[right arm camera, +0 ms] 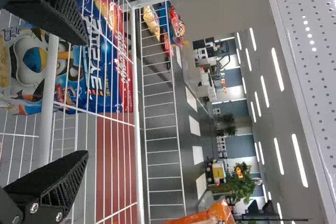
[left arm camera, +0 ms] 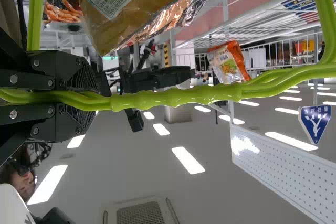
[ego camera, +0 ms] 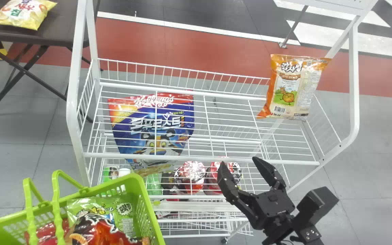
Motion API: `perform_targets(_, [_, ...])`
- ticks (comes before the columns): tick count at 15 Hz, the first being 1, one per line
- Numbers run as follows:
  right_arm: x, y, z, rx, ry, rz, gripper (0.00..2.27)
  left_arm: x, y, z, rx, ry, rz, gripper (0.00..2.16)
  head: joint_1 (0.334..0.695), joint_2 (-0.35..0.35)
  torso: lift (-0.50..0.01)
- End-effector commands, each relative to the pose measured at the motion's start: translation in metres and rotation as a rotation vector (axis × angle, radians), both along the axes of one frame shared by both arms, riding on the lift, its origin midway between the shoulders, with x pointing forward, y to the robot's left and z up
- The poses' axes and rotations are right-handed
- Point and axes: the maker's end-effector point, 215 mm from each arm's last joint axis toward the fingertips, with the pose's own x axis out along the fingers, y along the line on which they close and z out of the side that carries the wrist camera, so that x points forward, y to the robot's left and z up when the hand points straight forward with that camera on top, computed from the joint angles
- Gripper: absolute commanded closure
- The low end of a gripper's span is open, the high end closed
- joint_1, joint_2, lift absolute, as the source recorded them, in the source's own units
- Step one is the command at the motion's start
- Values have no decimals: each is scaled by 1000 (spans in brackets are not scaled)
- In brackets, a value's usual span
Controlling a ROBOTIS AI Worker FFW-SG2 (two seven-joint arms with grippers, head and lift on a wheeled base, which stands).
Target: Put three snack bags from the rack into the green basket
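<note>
On the white rack's top shelf, an orange-and-white snack bag (ego camera: 293,89) leans upright at the right end and a blue tiger bag (ego camera: 155,131) stands below that shelf at the left. My right gripper (ego camera: 238,164) is open near the shelf's front edge, between the two bags. In the right wrist view the open right gripper (right arm camera: 83,97) has nothing between its fingers; the orange bag (right arm camera: 212,213) is at the bottom edge. The green basket (ego camera: 145,200), at lower left, holds several bags, a green one (ego camera: 126,212) among them. My left gripper (left arm camera: 92,98) is shut on the basket's green handle (left arm camera: 173,97).
Lower rack shelves (ego camera: 196,219) hold cups and other packages. The rack's white side posts (ego camera: 72,88) rise left and right of the top shelf. A dark folding table (ego camera: 65,23) with a yellow snack bag (ego camera: 24,13) stands behind at the left.
</note>
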Motion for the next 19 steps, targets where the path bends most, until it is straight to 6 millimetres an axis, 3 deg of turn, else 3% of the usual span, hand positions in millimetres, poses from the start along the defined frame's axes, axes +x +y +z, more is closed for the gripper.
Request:
perform_targets(1, [-1,2,0,5,1,-1,66,-1,2,3,-9,-3,4,2148,695,-258,0])
perform_targets(19, [-3,-2,3,2,-6,-9,73,-3,1,5,-15,-6,1,2148,695,-258,0])
